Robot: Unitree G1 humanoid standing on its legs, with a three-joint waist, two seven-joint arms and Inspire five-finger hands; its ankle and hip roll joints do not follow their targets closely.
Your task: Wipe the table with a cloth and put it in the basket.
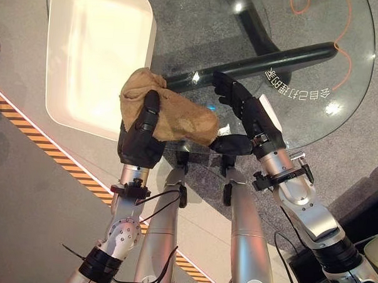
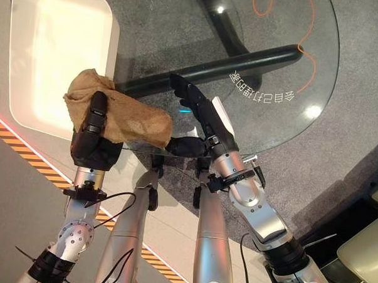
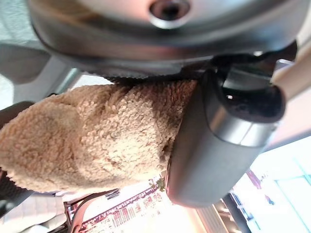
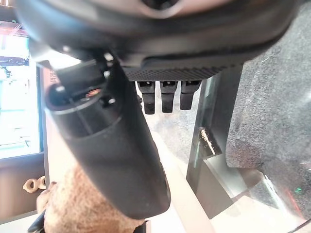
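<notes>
A tan fuzzy cloth [image 1: 177,119] is bunched in my left hand [image 1: 138,145], whose thumb lies over it and whose fingers curl beneath. In the left wrist view the cloth [image 3: 97,141] bulges past the thumb [image 3: 214,145]. It is held at the near edge of the round glass table [image 1: 318,53], with one end over the corner of the white basket [image 1: 95,56]. My right hand [image 1: 250,113] hovers over the glass just right of the cloth, fingers straight. Its thumb [image 4: 112,145] reaches the cloth's right end [image 4: 77,208].
The basket stands on the left part of the table. Dark curved table legs [image 1: 268,60] show through the glass, with an orange cable [image 1: 343,48] beyond. An orange-and-black floor stripe [image 1: 44,148] runs along the near left.
</notes>
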